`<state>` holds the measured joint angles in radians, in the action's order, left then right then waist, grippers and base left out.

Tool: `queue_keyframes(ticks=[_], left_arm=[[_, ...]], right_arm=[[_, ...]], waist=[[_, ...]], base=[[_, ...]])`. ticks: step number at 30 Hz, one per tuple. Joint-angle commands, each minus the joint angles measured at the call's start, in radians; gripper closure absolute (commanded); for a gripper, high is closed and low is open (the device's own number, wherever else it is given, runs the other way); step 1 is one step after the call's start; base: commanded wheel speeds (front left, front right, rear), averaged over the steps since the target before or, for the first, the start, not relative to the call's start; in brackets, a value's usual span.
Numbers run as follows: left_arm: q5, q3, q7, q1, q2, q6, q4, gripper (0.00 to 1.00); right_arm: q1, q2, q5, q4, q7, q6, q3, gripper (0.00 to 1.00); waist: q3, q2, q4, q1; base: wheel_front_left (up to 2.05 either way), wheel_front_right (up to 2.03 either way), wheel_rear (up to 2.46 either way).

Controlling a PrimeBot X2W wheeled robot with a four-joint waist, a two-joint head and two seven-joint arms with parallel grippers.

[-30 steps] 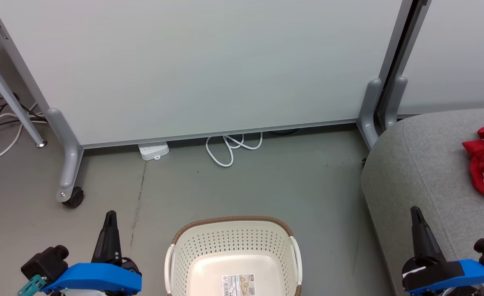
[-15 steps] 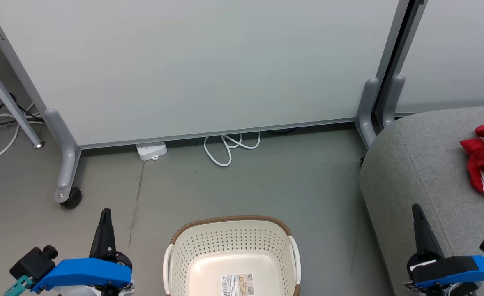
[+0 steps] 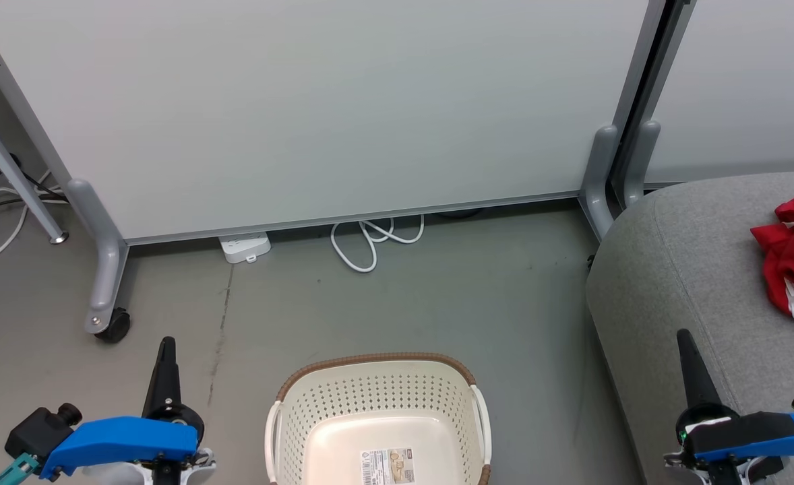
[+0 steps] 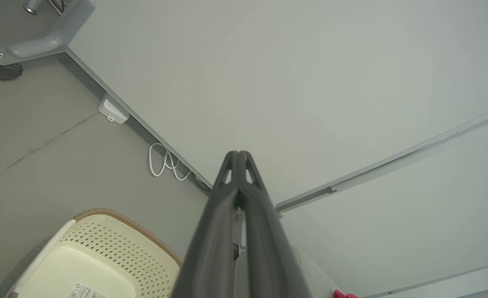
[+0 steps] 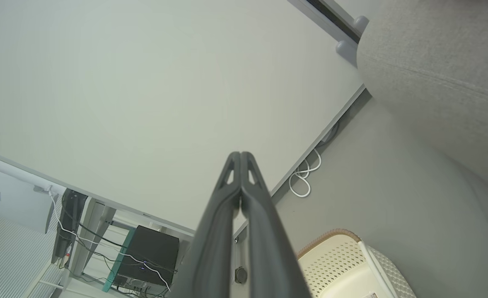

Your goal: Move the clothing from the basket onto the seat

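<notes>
**Bare basket (image 3: pixel 377 359), red garment (image 3: pixel 791 259) on the seat (image 3: pixel 680 269)**

The crumpled red garment lies on the grey seat, well right of the cream basket, which holds just its paper label (image 3: pixel 387 467). It looks light, limp and unbreakable; a raised fold would suit pinching. Either side of the basket, the left claw (image 4: pixel 239 154) and right claw (image 5: pixel 240 154) are pressed together on nothing. The head view shows white stripes; the left wrist view, a red sliver.
</notes>
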<state>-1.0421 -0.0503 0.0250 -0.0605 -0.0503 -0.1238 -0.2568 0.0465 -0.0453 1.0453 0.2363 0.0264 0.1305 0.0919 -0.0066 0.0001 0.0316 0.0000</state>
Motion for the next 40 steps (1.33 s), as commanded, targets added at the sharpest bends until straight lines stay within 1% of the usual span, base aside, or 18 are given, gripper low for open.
queue_keyframes(ticks=[1,18,40], left_arm=[[-0.03,-0.007,-0.008,-0.025,-0.001,-0.006,0.012,1.0],[-0.206,-0.027,-0.052,-0.036,0.0,-0.008,0.013,1.0],[-0.398,-0.049,-0.1,-0.047,0.0,-0.01,0.012,1.0]], right_arm=[[0.03,-0.006,0.031,-0.008,-0.009,0.0,0.003,1.0],[0.042,-0.006,0.205,-0.002,-0.053,0.0,0.01,1.0],[0.056,-0.007,0.398,0.004,-0.101,0.0,0.017,1.0]], waist=[[0.0,-0.0001,-0.001,0.0],[0.003,-0.0001,-0.009,0.0],[0.006,-0.0001,-0.02,0.0]], base=[[0.0,0.0,0.0],[0.0,0.0,0.0],[0.0,0.0,0.0]])
